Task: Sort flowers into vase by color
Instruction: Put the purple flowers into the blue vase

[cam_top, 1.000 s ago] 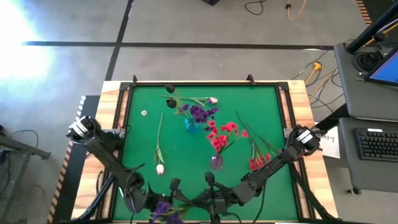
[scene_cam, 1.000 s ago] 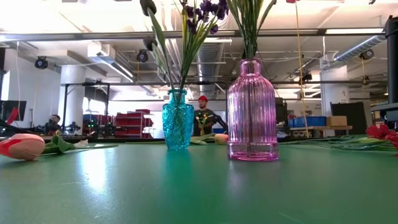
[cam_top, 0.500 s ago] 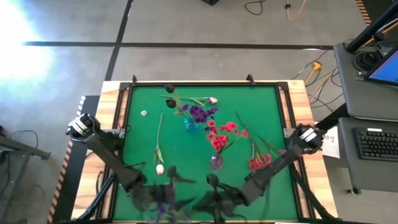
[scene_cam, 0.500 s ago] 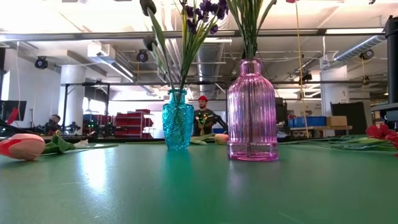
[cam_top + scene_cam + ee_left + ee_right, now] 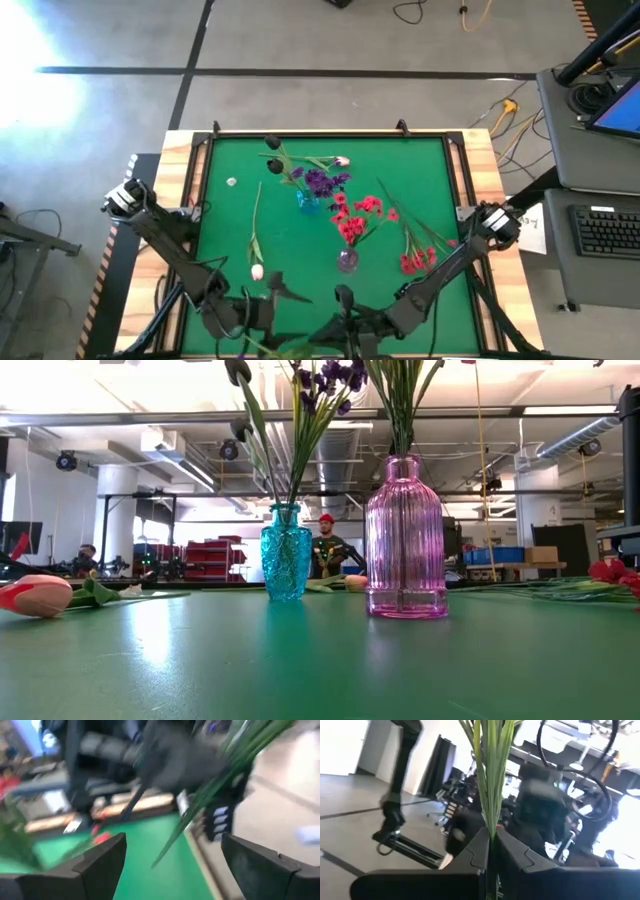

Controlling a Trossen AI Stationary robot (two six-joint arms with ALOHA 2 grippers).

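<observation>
The right pincer is clamped on a green stem, its fingers together around the stalk, which runs straight out past the tips. The left pincer stands apart with nothing between its fingers, though the same leafy stem crosses in front of it. In the high view both pincers sit at the near edge of the bench, the left pincer just left of the right one, the right pincer near the middle of that edge, with the stem lying between them; its blossom I cannot make out there.

Such a flower is probably light, with a thin, springy stem that bends and swings under its own head. A grip low on the bare stalk, below the leaves, should hold best, since the blossoms would likely crush or slip.

The high view alone gives the layout: purple blooms in the blue vase toward the far middle, red blooms in the pink vase, loose red flowers by the right edge, and a tulip lying on the left half. The low view adds what that one lacks: both vases, blue and pink, stand upright with narrow necks, and the tulip lies flat. Only the wrist views show the grip itself.
</observation>
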